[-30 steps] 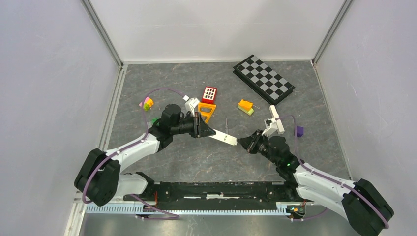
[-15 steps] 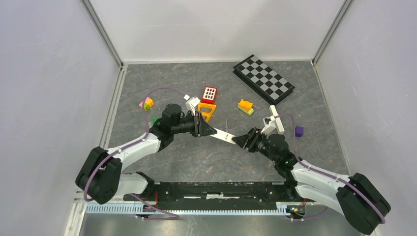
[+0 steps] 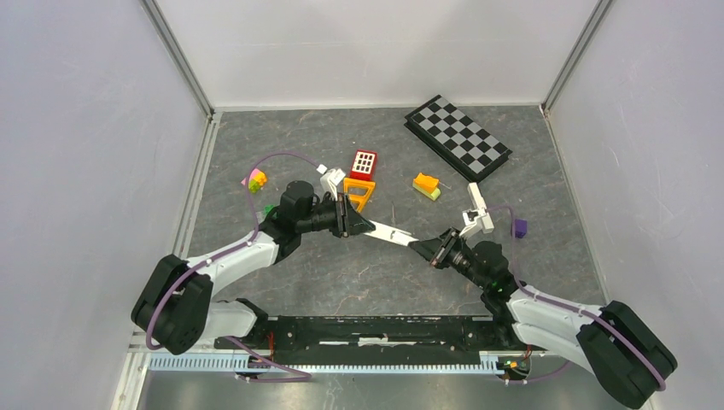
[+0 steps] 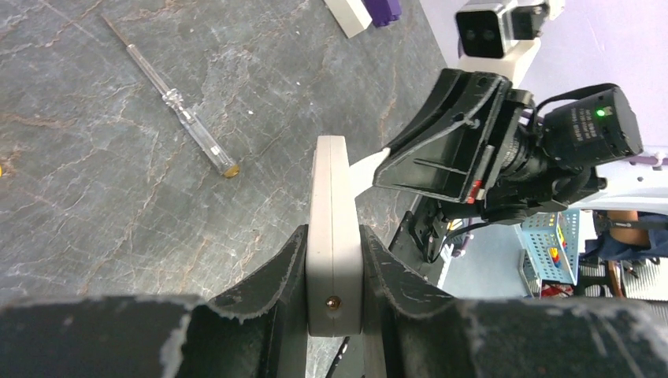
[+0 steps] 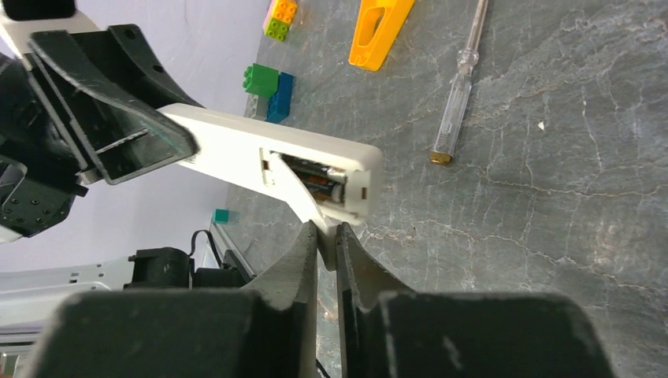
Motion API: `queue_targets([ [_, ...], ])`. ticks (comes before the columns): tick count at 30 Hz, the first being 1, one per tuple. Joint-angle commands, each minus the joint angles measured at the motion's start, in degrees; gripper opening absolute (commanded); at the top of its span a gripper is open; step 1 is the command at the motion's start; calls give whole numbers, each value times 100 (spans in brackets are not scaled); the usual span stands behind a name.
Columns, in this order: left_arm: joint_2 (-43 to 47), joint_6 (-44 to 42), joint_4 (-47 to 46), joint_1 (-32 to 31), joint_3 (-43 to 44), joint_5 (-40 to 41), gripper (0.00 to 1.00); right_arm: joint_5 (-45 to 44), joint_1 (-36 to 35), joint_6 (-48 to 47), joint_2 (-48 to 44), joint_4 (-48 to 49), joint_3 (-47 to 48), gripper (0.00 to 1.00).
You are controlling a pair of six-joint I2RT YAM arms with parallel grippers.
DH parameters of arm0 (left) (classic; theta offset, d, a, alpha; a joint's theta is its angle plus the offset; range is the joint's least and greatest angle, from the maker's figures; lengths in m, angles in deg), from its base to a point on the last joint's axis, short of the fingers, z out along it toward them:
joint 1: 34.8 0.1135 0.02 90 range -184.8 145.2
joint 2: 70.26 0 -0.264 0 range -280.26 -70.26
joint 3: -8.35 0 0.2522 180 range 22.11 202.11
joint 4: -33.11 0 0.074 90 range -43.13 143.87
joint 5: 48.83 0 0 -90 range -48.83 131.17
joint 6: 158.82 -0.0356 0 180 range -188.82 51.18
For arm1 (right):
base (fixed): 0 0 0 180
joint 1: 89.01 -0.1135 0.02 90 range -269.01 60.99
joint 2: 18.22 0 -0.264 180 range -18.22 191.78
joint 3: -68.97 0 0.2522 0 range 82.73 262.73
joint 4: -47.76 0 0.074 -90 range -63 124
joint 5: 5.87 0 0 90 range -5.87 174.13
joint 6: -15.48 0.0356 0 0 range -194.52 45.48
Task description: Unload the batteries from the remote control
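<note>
My left gripper [image 3: 359, 224] is shut on one end of the white remote control [image 3: 388, 235], which it holds edge-up above the table, both pads against its sides [image 4: 333, 236]. The remote's far end reaches my right gripper [image 3: 424, 248]. In the right wrist view the battery compartment is open and dark batteries [image 5: 319, 181] lie inside it. The white battery cover [image 5: 303, 201] hangs from the compartment, and my right gripper [image 5: 326, 228] is shut on its lower end.
A clear-handled screwdriver [image 4: 177, 110] lies on the grey table beyond the remote. A checkerboard [image 3: 458, 137] sits at the back right. Toy pieces lie around: a red one [image 3: 364, 163], an orange one [image 3: 359, 192], an orange-yellow block [image 3: 426, 185], a purple block [image 3: 519, 228], and bricks [image 3: 255, 179].
My right gripper pushed in toward the remote's end, then drew back a little toward the near side, now pinching the cover. The left arm and remote barely moved.
</note>
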Motion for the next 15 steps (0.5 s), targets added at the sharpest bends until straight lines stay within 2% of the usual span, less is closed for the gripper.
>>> queue_targets([
  [1,107,-52,-84,-42,146,-208,2,-235,107,3,-160,114,-304,9],
  [6,47,-258,325,-42,253,21,2,-163,159,-337,-502,68,-290,0],
  [9,30,-246,459,-47,211,270,2,110,198,-724,-714,-214,-176,0],
  [15,15,-221,451,-34,110,459,2,1169,195,-2057,-1027,-2066,709,0],
])
